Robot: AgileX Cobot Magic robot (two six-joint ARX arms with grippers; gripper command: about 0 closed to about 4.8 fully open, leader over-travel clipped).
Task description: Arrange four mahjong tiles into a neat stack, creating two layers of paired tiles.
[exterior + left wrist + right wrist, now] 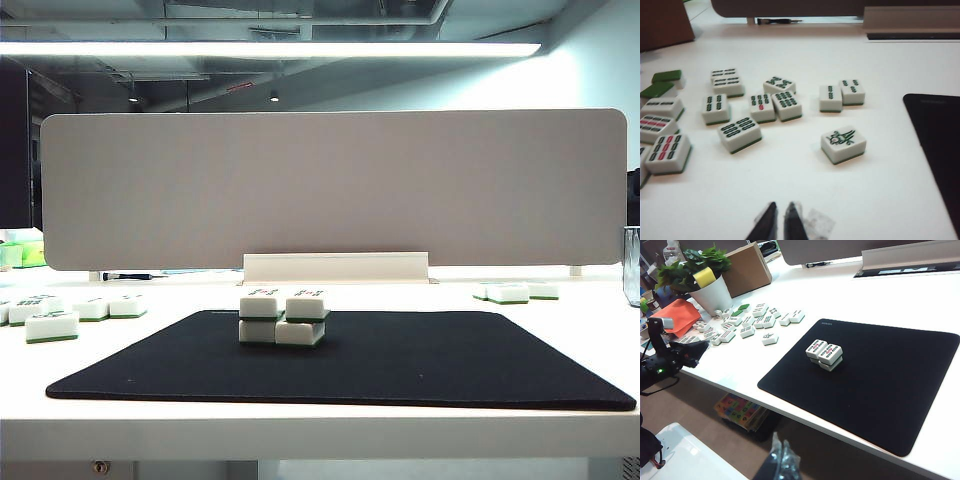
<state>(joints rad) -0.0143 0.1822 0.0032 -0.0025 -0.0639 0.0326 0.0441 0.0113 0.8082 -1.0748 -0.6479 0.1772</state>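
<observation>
4 tiles stacked, both grippers clear

4 tiles form the stack (283,320) a little left of the mat's centre, 2 per layer. In the right wrist view the stack (824,355) has each layer's pair side by side, faces up; the upper pair sits slightly offset from the lower, so the block is not quite flush. Its long axis runs parallel to the mat's back edge, and the tiles' own long sides run across it.

Left gripper (781,222): jaws nearly together, empty, off the mat's left side over bare table, spare tiles (785,102) ahead of it. Right gripper (781,460): jaws close together, empty, off the mat's front edge, beyond the table edge, well apart from the stack. Neither is clearly nearer. Any squaring nudge would approach from the mat's front or left.
</observation>
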